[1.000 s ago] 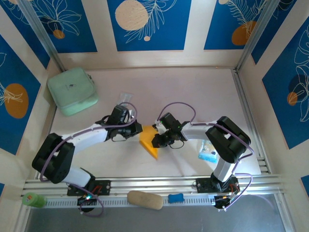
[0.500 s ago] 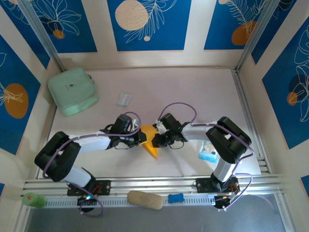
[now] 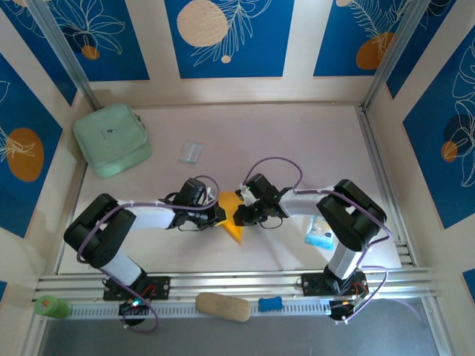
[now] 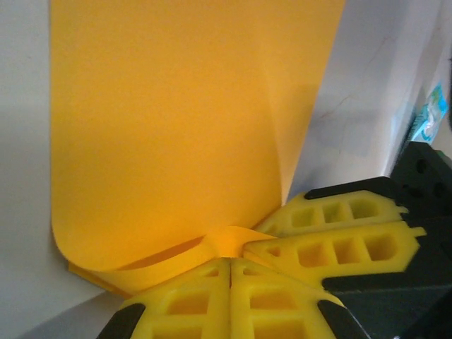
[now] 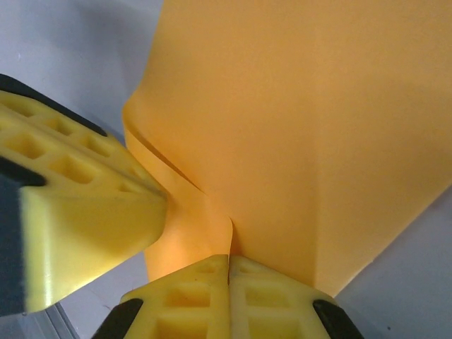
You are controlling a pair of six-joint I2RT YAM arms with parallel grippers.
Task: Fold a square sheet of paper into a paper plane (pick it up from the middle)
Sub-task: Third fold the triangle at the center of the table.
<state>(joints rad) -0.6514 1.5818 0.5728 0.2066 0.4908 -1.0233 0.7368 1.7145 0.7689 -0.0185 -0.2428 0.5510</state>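
Note:
The square sheet of paper (image 3: pixel 229 217) is orange-yellow and creased to a narrower shape, its point toward the near edge. In the left wrist view the paper (image 4: pixel 191 120) curls up into a raised fold at my fingertips. My left gripper (image 3: pixel 216 213) is shut, its tips (image 4: pixel 230 263) against that fold; no paper shows between the jaws. My right gripper (image 3: pixel 238 216) faces it from the other side, shut on the paper (image 5: pixel 282 120), whose edge runs into the seam of the right gripper (image 5: pixel 229 258). The two grippers almost touch.
A mint-green pouch (image 3: pixel 111 139) lies at the back left, with a small clear wrapper (image 3: pixel 191 152) beside it. A blue-and-white packet (image 3: pixel 320 231) rests by the right arm. A tan lump (image 3: pixel 223 306) and a blue piece (image 3: pixel 271 303) sit on the front rail.
My left gripper has moved right and toward the near edge, up to the paper and the right gripper, uncovering the rest of the clear wrapper. The right gripper and the paper have stayed put.

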